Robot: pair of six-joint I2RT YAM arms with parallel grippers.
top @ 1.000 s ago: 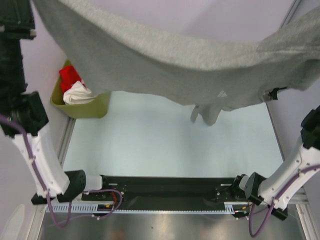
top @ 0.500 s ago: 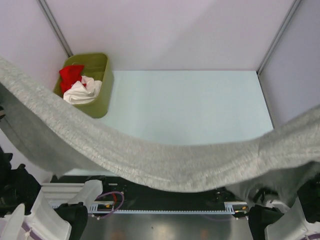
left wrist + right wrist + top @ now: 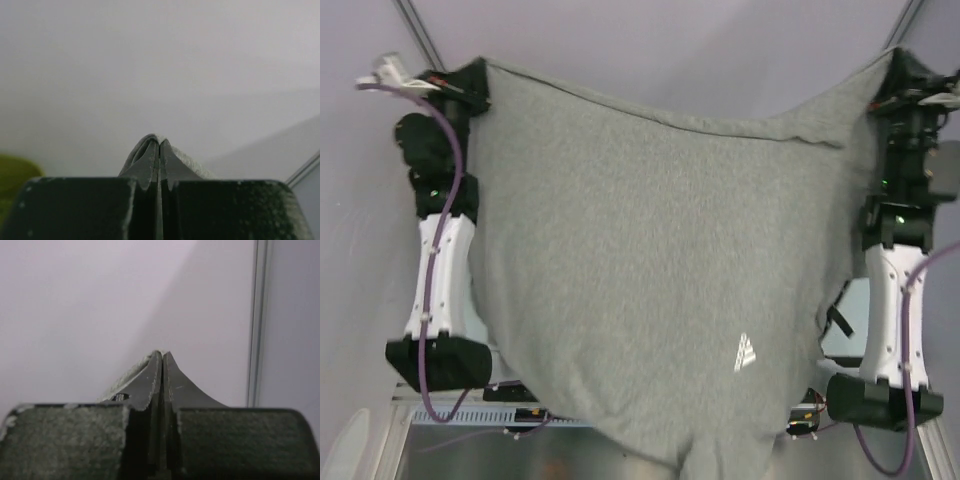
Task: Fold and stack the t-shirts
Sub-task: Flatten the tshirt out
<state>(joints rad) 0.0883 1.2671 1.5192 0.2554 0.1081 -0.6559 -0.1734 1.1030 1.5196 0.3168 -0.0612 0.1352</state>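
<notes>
The large heather-grey t-shirt (image 3: 640, 270) with a small white triangular logo (image 3: 745, 353) hangs spread between both raised arms and fills most of the top view. My left gripper (image 3: 478, 80) is shut on its upper left corner; grey cloth (image 3: 192, 162) wraps the shut tips in the left wrist view. My right gripper (image 3: 898, 70) is shut on the upper right corner; a cloth edge (image 3: 131, 376) shows beside the shut tips. The white and red t-shirts are hidden behind the grey one.
The hanging shirt hides the table and the bin from above. A blurred olive-green patch (image 3: 12, 180) shows at the left edge of the left wrist view. Pale enclosure walls and a metal post (image 3: 255, 325) stand behind the grippers.
Both arms have swung the grey shirt down and toward the far wall; it was held even higher across the near edge and now hangs spread out high between the grippers.
</notes>
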